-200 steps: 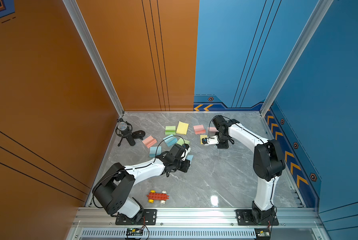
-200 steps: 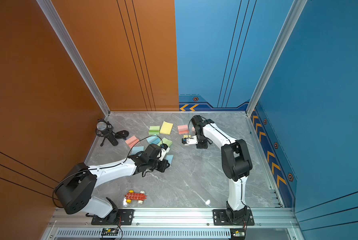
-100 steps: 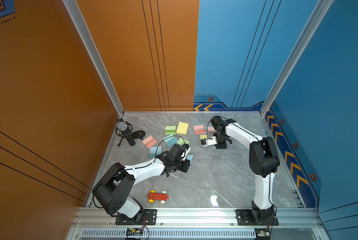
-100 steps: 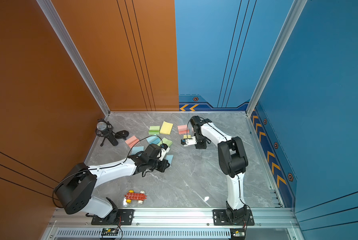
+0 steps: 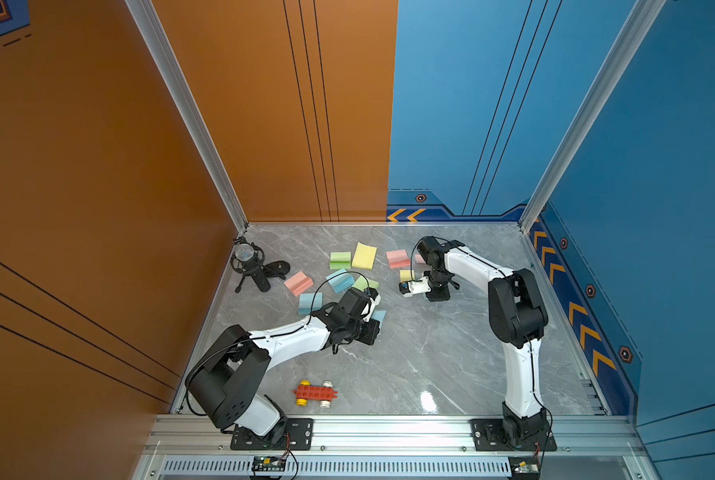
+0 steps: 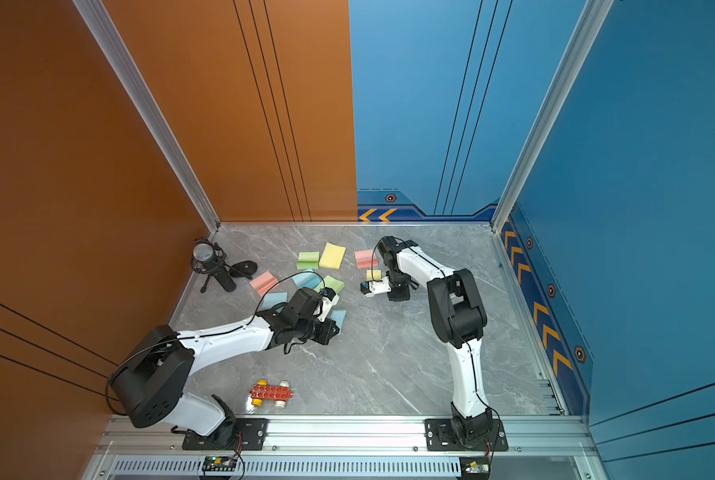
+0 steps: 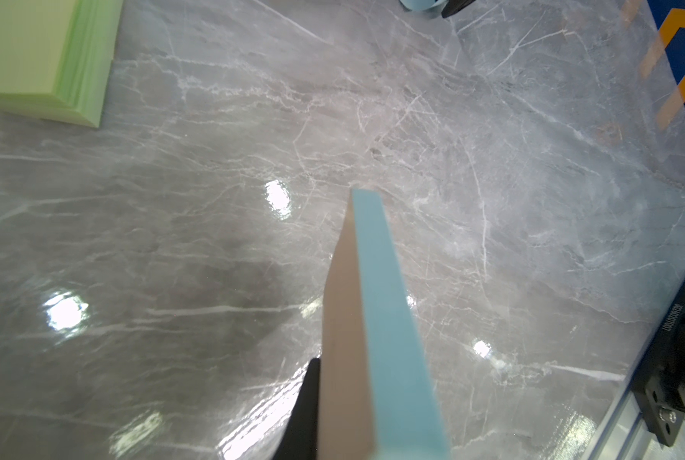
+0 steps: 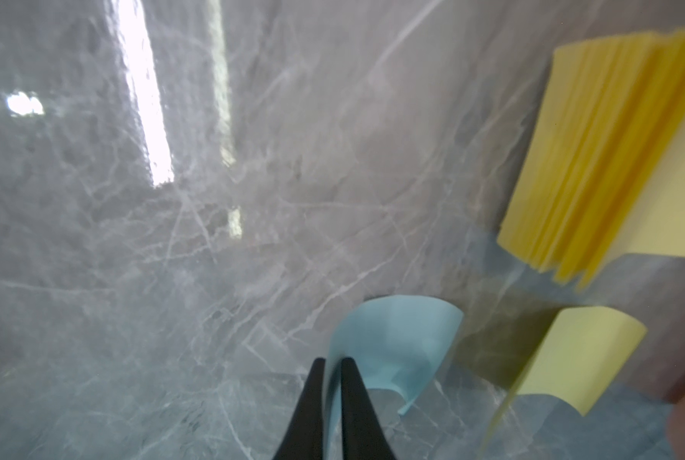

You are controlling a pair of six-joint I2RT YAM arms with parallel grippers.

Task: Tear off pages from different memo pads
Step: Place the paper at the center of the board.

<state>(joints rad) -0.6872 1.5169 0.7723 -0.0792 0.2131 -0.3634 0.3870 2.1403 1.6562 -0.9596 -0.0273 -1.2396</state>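
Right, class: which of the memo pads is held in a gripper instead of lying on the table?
The blue pad clamped in the left gripper, edge-on above the table; the other pads lie flat.

cut off at edge: blue memo pad, green memo pad | blurred, cut off: yellow memo pad | partly behind right pincer: blue page

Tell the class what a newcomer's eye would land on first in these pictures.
The scatter of pastel square memo pads, yellow, green, pink and blue, stands out at the far middle of the grey marble tabletop. The left gripper clamps a thick blue memo pad, while a curled pale blue paper sheet stands between the fingers of the right gripper. A red toy brick car lies apart near the front edge.
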